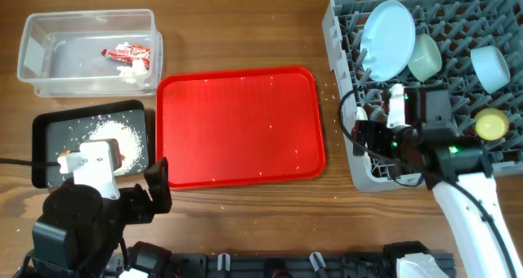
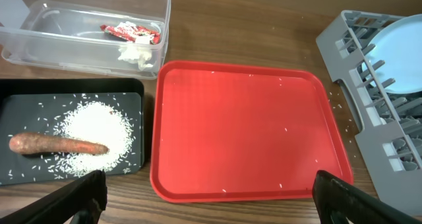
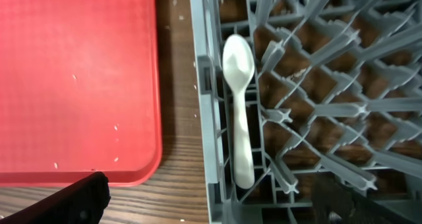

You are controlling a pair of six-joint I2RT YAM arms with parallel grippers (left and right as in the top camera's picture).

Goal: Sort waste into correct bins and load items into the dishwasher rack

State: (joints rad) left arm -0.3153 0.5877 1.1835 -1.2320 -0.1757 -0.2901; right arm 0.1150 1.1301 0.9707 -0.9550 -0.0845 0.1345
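The clear tub holds red-and-white wrappers, also seen in the left wrist view. The black tray holds the rice heap with the orange-brown food stick lying on it. The grey rack holds the blue plate, pale-green bowl, blue bowl and yellow cup. The white spoon lies in the rack beside its left wall. My right gripper is open and empty just above the spoon's handle end. My left gripper is open and empty near the red tray's front edge.
The big flat red serving tray lies in the middle with a few stray grains on it. Loose grains dot the wood between the tray and the rack. My left gripper's wrist covers part of the black tray's front edge in the overhead view.
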